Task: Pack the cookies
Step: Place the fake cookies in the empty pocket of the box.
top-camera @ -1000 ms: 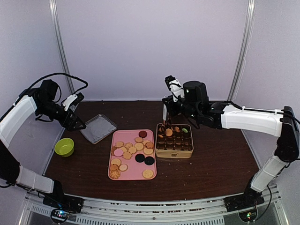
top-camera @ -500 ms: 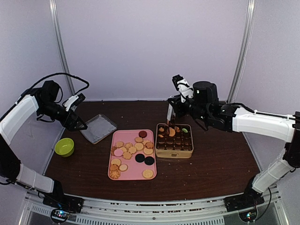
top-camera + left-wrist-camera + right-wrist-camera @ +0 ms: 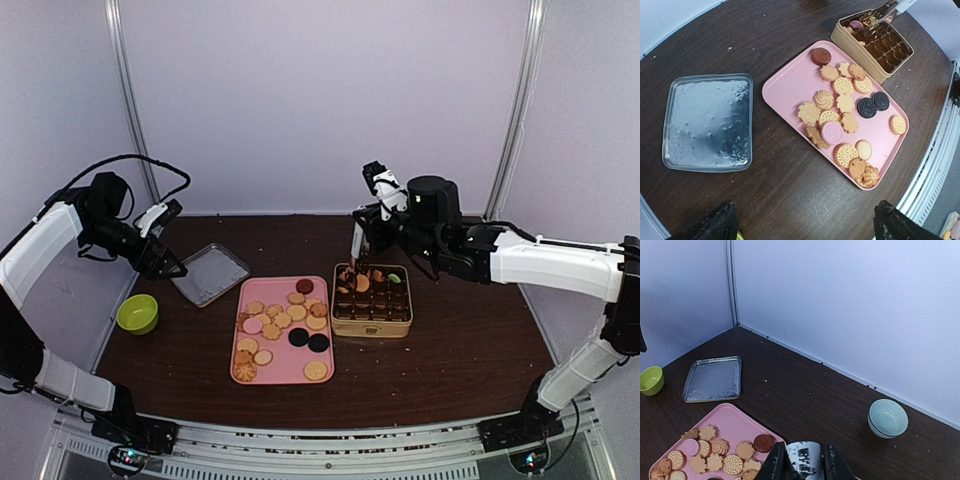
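Cookies (image 3: 282, 322) lie mostly on the pink tray (image 3: 288, 373) mid-table, with a few in the gold tin (image 3: 372, 327) just beside it. The right gripper (image 3: 358, 238) hangs over the tin's far left corner. The left gripper (image 3: 172, 266) hovers near a silver lid (image 3: 209, 273).

From the left wrist, its fingers (image 3: 715, 225) stand wide apart, and tongs (image 3: 883, 14) reach into the tin.

From the right wrist, the jaws pinch narrowly on the tongs' pale top end.

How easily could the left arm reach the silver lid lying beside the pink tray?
Probably yes. The left end effector hangs open near the edge of the silver lid, which lies bare on the table. The pink tray sits on the lid's other side, so nothing seems in the way.
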### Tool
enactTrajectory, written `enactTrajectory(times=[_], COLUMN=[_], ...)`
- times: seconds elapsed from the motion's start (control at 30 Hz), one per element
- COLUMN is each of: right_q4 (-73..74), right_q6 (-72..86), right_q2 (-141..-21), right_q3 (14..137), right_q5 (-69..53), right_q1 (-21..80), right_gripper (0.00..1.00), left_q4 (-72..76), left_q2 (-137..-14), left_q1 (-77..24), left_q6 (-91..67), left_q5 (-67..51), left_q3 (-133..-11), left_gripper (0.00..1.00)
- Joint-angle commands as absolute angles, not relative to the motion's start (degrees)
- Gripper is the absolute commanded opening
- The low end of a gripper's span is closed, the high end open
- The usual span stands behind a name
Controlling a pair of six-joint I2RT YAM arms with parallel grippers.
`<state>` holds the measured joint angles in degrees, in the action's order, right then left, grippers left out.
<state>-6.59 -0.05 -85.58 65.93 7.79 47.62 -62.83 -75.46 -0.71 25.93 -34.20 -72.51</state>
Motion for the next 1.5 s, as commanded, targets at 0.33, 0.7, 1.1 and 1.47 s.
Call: enactTrajectory(times=[0.33,0.7,1.1,1.47], right_q4=[-10.5,-9.5,-13.2,-14.5], right_q6=[-0.8,-1.0,-1.0,-1.1], right_q2=[-83.6,-82.1,-79.8,-80.8], right_q3=[61.5,62.6,63.6,61.4], right_q5=[8.9,7.8,7.3,7.2], right_q1=[48.2,48.3,48.3,48.3], right_gripper=[0.21,0.22,0.22,0.22], left_q4=[-59.5,-56.7,-56.1,-56.1], left_q2=[-80.2,-100.6,-107.2,-107.3], left_q1=[-5.5,-21.8,-26.5,-27.0], left_q6=[26.7,26.9,27.1,27.5], left_q5=[-42.4,-41.1,-43.9,-44.3], left_q3=[-75.4,-94.1,-101.9,-100.8], left_gripper=[0.98,0.98,0.98,0.98])
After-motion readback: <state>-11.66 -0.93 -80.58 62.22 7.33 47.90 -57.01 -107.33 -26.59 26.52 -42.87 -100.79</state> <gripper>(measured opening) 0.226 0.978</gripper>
